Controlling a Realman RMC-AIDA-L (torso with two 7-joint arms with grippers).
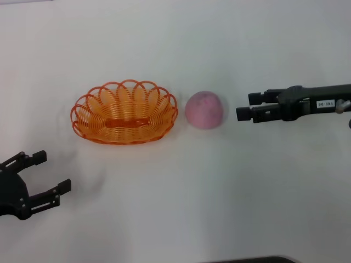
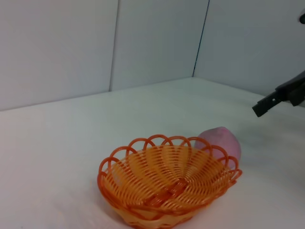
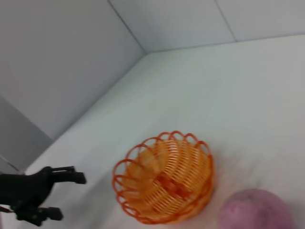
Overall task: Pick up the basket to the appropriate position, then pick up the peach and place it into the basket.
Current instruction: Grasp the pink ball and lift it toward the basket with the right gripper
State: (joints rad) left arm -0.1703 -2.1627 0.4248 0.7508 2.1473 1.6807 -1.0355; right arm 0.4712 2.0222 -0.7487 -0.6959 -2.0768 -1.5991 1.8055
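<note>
With oval orange looped-wire basket (image 1: 124,113) mid-frame, just beside round pale pink peach (image 1: 204,109): right gripper (image 1: 246,106) levelled at fruit, fingers apart, empty; left gripper (image 1: 48,173) lower-left, spread, empty.

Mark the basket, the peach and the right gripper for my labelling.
basket (image 1: 125,135), head view, near rim.
peach (image 1: 204,109), head view, top middle.
right gripper (image 1: 243,106), head view, between open fingertips.

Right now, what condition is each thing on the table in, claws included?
basket: upright on the table, empty.
peach: on the table beside the basket, not held.
left gripper: open, holding nothing, off to the basket's near left.
right gripper: open, level with the peach, not touching it.
</note>
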